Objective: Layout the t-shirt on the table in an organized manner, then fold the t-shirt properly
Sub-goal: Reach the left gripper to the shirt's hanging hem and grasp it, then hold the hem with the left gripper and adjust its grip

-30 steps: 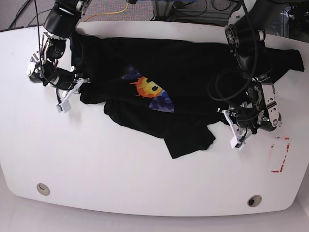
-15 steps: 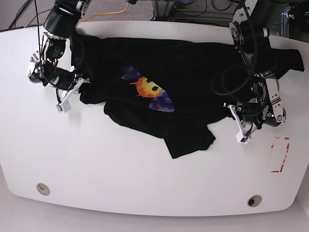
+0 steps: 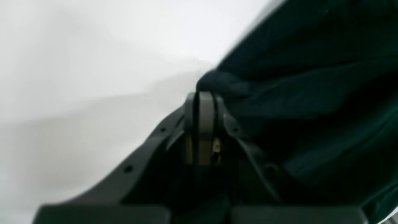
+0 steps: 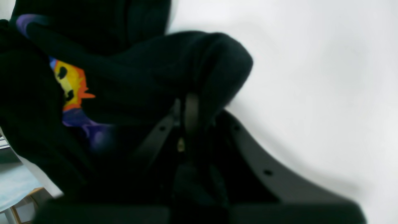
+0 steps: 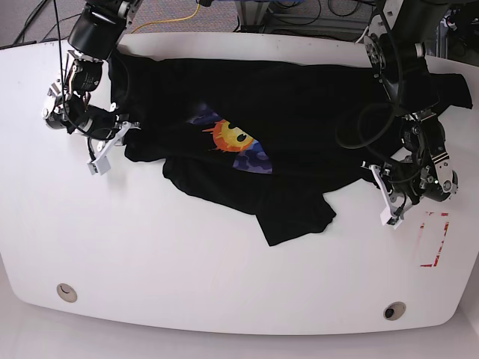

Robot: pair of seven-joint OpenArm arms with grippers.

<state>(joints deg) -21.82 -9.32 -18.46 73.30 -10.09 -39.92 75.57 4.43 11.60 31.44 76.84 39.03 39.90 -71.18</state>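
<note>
The black t-shirt [image 5: 299, 112] lies rumpled across the far half of the white table [image 5: 187, 284], its sun face print [image 5: 233, 140] showing near the middle. At the shirt's right edge, my left gripper [image 5: 378, 183] is shut on a bunched bit of hem [image 3: 217, 82], with its fingers [image 3: 205, 105] pressed together. My right gripper [image 5: 118, 140] holds the shirt's left edge. In the right wrist view a fold of black cloth [image 4: 214, 62] wraps over the closed fingers [image 4: 191, 109], and the print [image 4: 71, 84] shows beside them.
A red tape outline [image 5: 436, 239] marks the table at the right, just past my left gripper. Two round grommet holes [image 5: 66, 292] [image 5: 394, 310] sit near the front edge. Cables and floor lie beyond the table's far edge.
My left gripper closed on the shirt's right hem and moved right toward the red tape, dragging the cloth with it. The right arm has held still.
</note>
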